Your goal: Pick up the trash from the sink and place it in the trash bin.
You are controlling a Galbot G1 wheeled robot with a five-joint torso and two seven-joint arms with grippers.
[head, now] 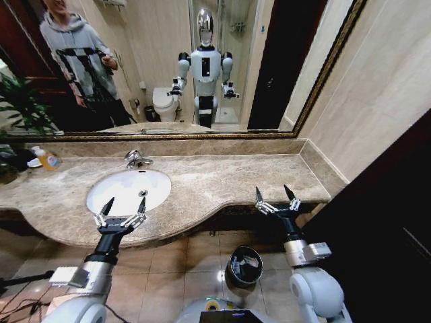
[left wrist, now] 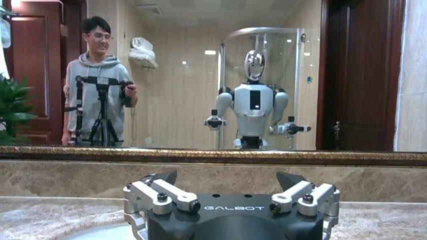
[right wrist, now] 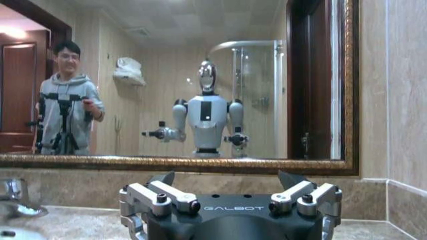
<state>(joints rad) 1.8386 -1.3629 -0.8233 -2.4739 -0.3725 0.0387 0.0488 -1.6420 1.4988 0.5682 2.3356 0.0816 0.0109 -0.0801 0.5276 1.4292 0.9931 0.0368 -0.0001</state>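
Note:
The white oval sink sits in the marble countertop, with a chrome faucet behind it. I make out no trash in the basin; it is out of view. My left gripper hovers over the basin's front rim, fingers spread open and holding nothing. My right gripper hangs open and empty at the counter's front edge, towards its right end. The dark round trash bin stands on the tiled floor below, between the arms. In the wrist views the left gripper and the right gripper both face the mirror.
A bottle of orange liquid and a green plant stand at the counter's far left. A gold-framed mirror lines the wall behind. A dark panel closes off the right side. Cables lie on the floor at the left.

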